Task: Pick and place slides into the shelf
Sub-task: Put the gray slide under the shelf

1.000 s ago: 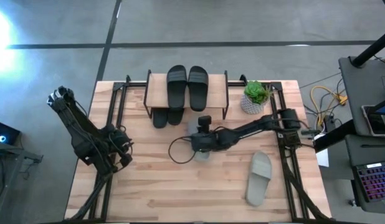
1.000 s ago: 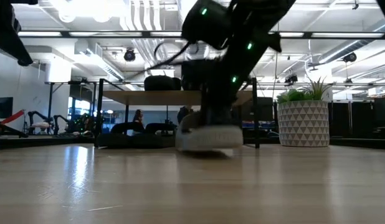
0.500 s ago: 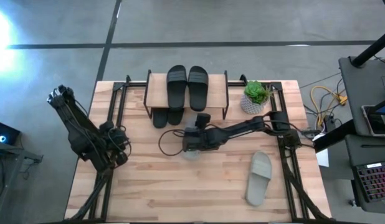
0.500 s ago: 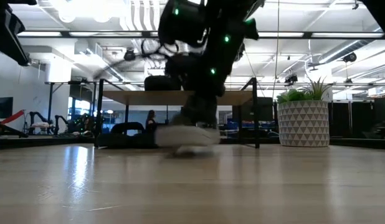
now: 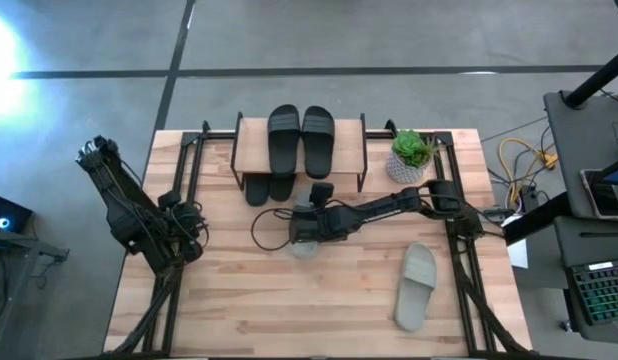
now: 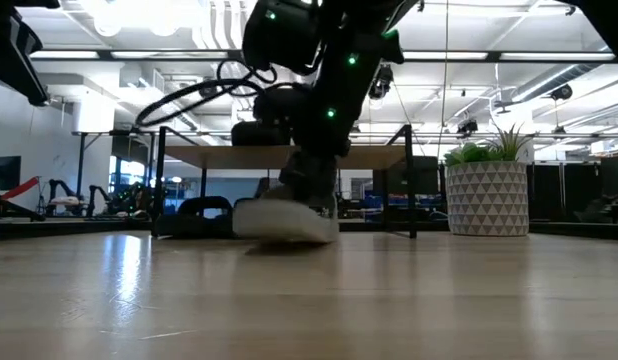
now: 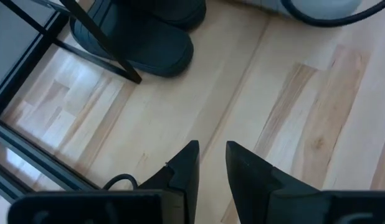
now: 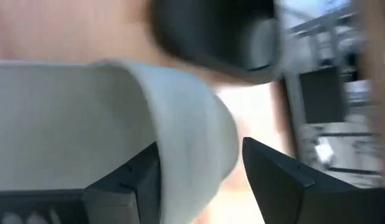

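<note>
A pale grey-green slide (image 5: 305, 248) lies on the table in front of the shelf (image 5: 251, 150); the low view shows it flat on the wood (image 6: 284, 222). My right gripper (image 5: 304, 230) is right above it, open, with the slide's strap (image 8: 180, 124) between its fingers. Two black slides (image 5: 301, 140) rest on the shelf's top board, and more black slides (image 5: 259, 188) lie under it. A second pale slide (image 5: 417, 285) lies near the table's right edge. My left gripper (image 7: 211, 165) waits at the table's left, its fingers slightly apart and holding nothing. My right gripper comes down on the pale slide from above, with its fingers on either side of the strap's edge (image 8: 199, 143). One finger (image 8: 133, 177) lies close against the strap and the other (image 8: 280, 180) stands apart from it. Whether the near one touches, I cannot tell. The slide rests on the table.
A potted plant (image 5: 409, 155) in a white pot stands right of the shelf. Black frame rails run along the table's left (image 5: 189, 170) and right (image 5: 459, 250) sides. A dark cable (image 5: 264, 228) loops beside my right gripper. Bare wood lies toward the near edge.
My right gripper has moved toward the table's left edge, and the pale slide has moved left with it, ending in front of the shelf's middle, resting on the table.
</note>
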### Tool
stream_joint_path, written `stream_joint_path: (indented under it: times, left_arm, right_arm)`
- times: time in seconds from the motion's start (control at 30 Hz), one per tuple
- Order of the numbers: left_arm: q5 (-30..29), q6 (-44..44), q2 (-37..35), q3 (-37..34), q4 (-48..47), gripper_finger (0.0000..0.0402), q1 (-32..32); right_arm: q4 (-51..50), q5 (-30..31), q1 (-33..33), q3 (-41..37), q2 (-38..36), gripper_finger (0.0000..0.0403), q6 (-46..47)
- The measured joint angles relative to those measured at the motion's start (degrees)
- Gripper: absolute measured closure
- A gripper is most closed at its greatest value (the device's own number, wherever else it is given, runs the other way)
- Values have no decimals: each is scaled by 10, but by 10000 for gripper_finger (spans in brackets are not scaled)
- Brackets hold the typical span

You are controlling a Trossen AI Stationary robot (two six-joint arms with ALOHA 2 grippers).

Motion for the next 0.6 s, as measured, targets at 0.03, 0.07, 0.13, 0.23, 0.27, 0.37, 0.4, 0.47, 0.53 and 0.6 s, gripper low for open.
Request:
stream_joint_path:
  times: [0.03,0.07,0.13,0.23,0.27,0.37,0.4,0.47,0.53,0.6]
  left_arm:
    - [0,0,2,0,1,337,0]
    - [0,0,3,0,1,337,0]
    - [0,0,4,0,3,337,0]
    - [1,-1,8,0,8,337,0]
    - [1,-1,10,0,7,337,0]
    - [1,-1,15,0,7,337,0]
    - [1,-1,16,0,7,337,0]
    - [1,-1,19,0,7,337,0]
    - [2,-1,22,0,7,337,0]
    - [2,-1,22,0,7,337,0]
  right_arm:
    - [-1,-25,0,0,1,207,0]
    - [0,-44,0,0,0,207,-7]
    - [2,-45,1,1,0,207,-22]
    - [-1,-39,2,2,-1,207,0]
    - [-5,-50,1,4,-2,207,9]
    - [-56,-65,0,24,-3,207,30]
    - [-78,-68,1,32,-3,207,37]
    - [-120,-75,6,52,-3,207,53]
    - [-154,-80,14,75,-4,207,62]
    - [-172,-80,27,97,-6,207,65]
